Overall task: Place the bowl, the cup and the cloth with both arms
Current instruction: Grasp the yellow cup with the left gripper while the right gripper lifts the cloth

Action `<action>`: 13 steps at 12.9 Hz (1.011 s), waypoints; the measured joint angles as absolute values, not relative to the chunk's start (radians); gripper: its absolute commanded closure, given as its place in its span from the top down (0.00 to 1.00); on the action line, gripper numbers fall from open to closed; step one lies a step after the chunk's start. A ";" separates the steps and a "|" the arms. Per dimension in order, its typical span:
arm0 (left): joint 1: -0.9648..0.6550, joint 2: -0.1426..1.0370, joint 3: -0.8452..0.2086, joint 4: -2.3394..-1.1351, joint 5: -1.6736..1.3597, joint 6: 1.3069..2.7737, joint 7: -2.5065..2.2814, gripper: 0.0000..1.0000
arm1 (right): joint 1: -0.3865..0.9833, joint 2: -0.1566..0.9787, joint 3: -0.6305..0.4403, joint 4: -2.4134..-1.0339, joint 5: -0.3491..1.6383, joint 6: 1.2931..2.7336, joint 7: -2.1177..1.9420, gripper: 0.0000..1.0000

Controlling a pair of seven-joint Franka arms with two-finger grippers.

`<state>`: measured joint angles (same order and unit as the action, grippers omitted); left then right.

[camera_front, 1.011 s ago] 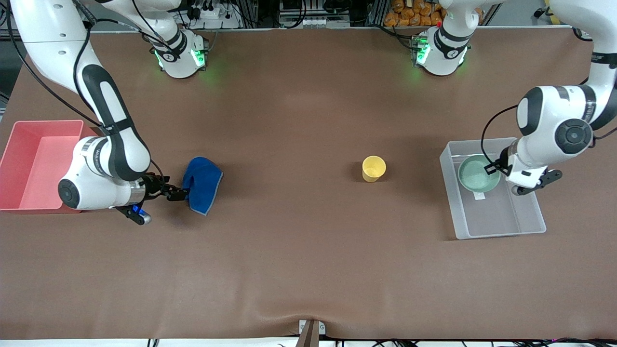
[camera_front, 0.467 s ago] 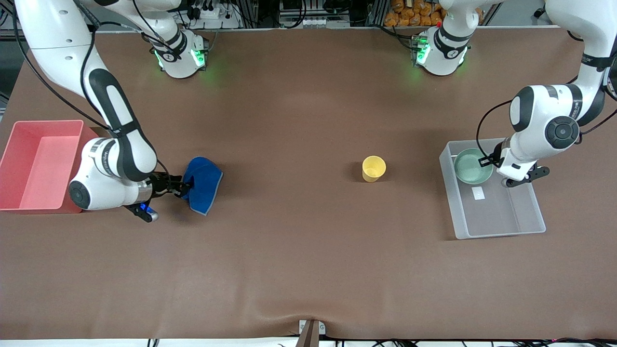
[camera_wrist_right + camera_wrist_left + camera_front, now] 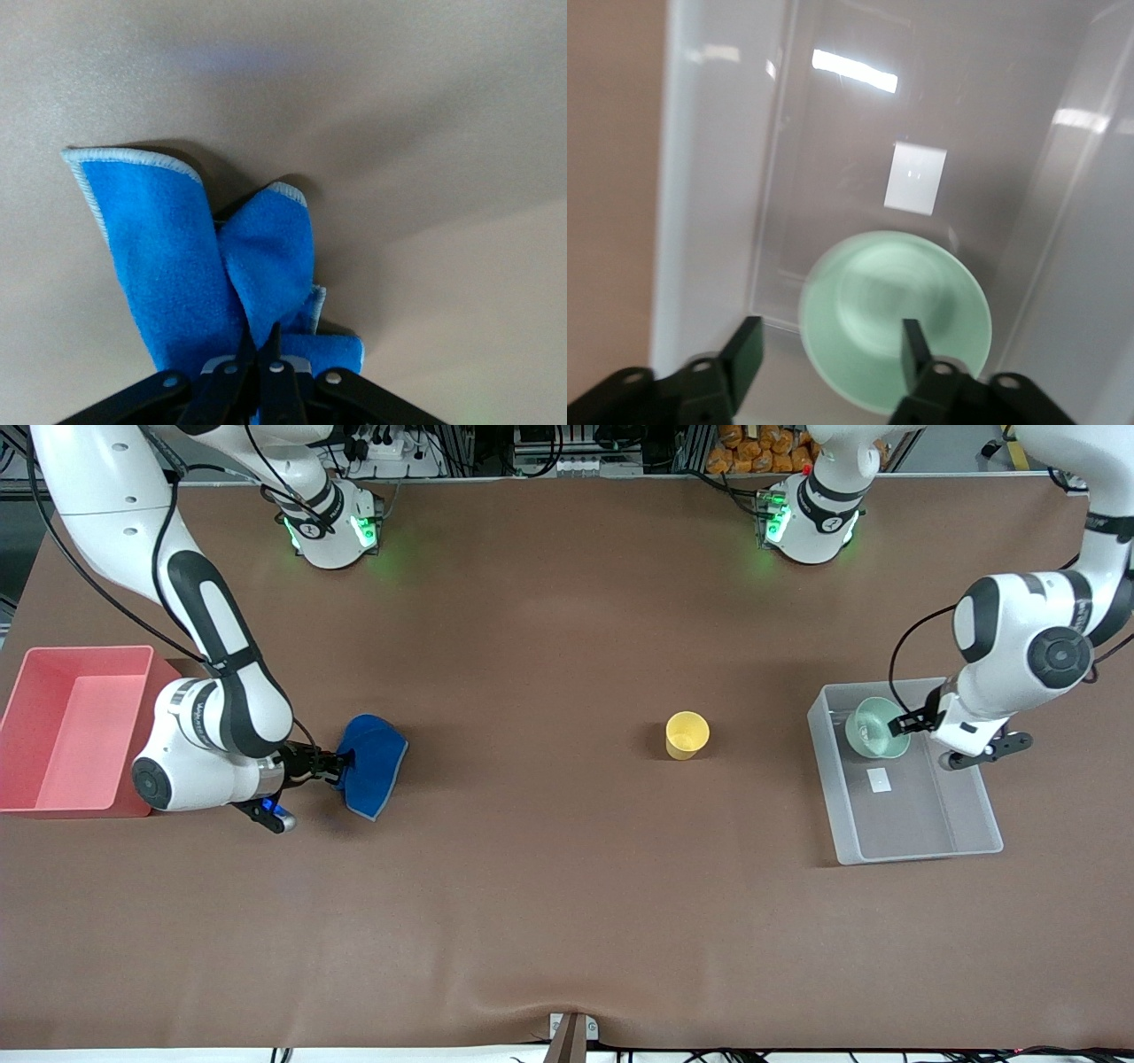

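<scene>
The pale green bowl (image 3: 875, 727) lies tilted inside the clear bin (image 3: 912, 852), at the end nearer the robots' bases. My left gripper (image 3: 905, 724) is open just above the bowl's rim. In the left wrist view (image 3: 831, 336) one finger is over the bowl (image 3: 895, 292) and the other is outside its rim. My right gripper (image 3: 337, 765) is shut on a fold of the blue cloth (image 3: 374, 763), low over the table; the right wrist view (image 3: 260, 333) shows the cloth (image 3: 168, 248) bunched up. The yellow cup (image 3: 687, 735) stands upright mid-table, away from both grippers.
A pink bin (image 3: 71, 660) sits at the right arm's end of the table, beside the right arm's wrist. A white label (image 3: 880, 779) lies on the clear bin's floor. The brown table mat (image 3: 567, 886) has a wrinkle at its near edge.
My left gripper opened, and the bowl now tilts. My right gripper moved into the cloth's edge and shut on it.
</scene>
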<state>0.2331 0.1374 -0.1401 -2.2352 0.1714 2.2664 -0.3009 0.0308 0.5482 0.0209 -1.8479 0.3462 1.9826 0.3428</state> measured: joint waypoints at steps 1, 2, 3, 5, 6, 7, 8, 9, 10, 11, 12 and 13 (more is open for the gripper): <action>0.234 0.111 -0.165 -2.204 0.162 2.224 -0.295 1.00 | 0.031 0.545 0.021 -1.843 0.346 1.982 0.342 0.00; 0.235 0.090 -0.216 -2.165 0.130 2.179 -0.295 1.00 | 0.032 0.534 0.021 -1.837 0.346 1.979 0.342 0.00; 0.232 0.078 -0.277 -2.122 0.084 2.139 -0.304 1.00 | 0.032 0.517 0.021 -1.830 0.346 1.971 0.342 0.00; 0.216 0.080 -0.375 -2.064 0.011 2.105 -0.361 1.00 | 0.032 0.469 0.020 -1.815 0.346 1.942 0.342 0.00; 0.208 0.093 -0.414 -2.052 -0.002 2.104 -0.403 1.00 | 0.032 0.444 0.019 -1.807 0.346 1.918 0.341 0.00; 0.195 0.117 -0.447 -2.041 -0.004 2.105 -0.455 1.00 | 0.031 0.419 0.016 -1.792 0.346 1.883 0.335 0.00; 0.172 0.150 -0.467 -2.032 -0.004 2.109 -0.504 1.00 | 0.029 0.394 0.013 -1.772 0.346 1.842 0.327 0.00; 0.141 0.188 -0.474 -2.026 -0.004 2.118 -0.543 1.00 | 0.023 0.370 0.009 -1.749 0.345 1.800 0.323 0.00; 0.110 0.222 -0.476 -2.025 -0.004 2.124 -0.573 1.00 | 0.010 0.346 0.006 -1.725 0.342 1.752 0.316 0.00; 0.086 0.249 -0.476 -2.024 -0.004 2.130 -0.595 0.97 | -0.007 0.325 0.004 -1.702 0.336 1.701 0.296 0.00; 0.067 0.270 -0.476 -2.024 -0.004 2.139 -0.615 0.93 | -0.025 0.309 0.001 -1.682 0.330 1.657 0.272 0.00; 0.049 0.289 -0.476 -2.024 -0.004 2.159 -0.640 0.90 | -0.047 0.298 0.000 -1.661 0.328 1.623 0.248 0.00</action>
